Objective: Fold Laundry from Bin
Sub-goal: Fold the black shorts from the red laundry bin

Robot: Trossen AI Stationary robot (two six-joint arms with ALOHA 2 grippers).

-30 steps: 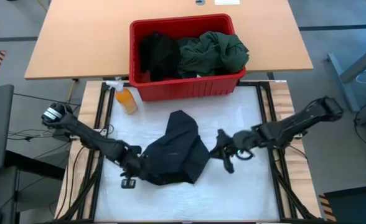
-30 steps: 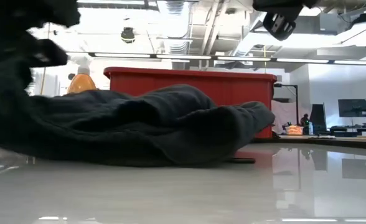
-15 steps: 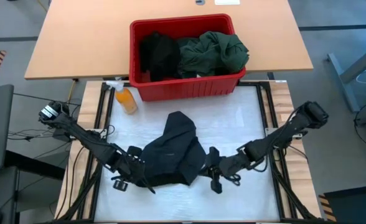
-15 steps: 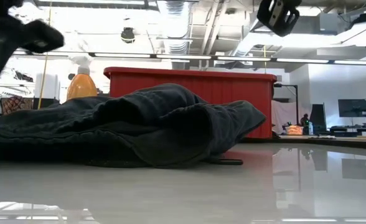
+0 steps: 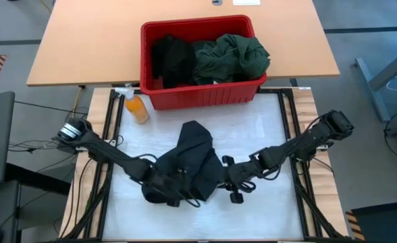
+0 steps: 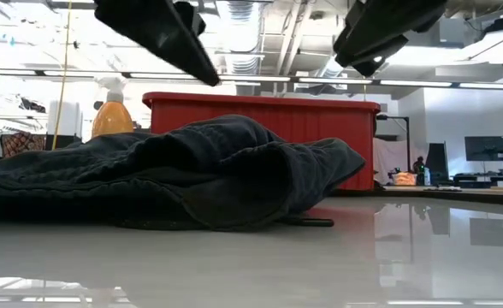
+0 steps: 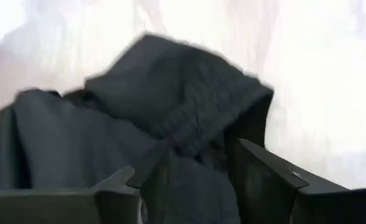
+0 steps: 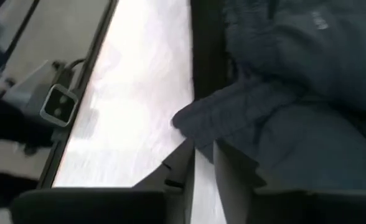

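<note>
Lighting: bright, overhead ceiling strip lights (image 6: 260, 79) above the large red ribbed plastic bin (image 6: 264, 115). Glare: glossy white table mat (image 6: 337, 257) below it. Blur: both wrist views, motion-smeared.

left arm: reaches in low from the left edge, left gripper (image 5: 175, 192) fingers (image 7: 267, 171) parted | right arm: stretched in from the right edge, right gripper (image 5: 231, 182) fingers (image 8: 233, 168) narrowly apart

One garment (image 5: 192, 165) lies on the table (image 5: 266, 135) in front of the bin (image 5: 202, 94) — more laundry (image 5: 229, 57) sits inside it. A spray bottle (image 5: 136, 106) stands just left of the bin — the left gripper is over the garment, the right gripper at its right edge.
</note>
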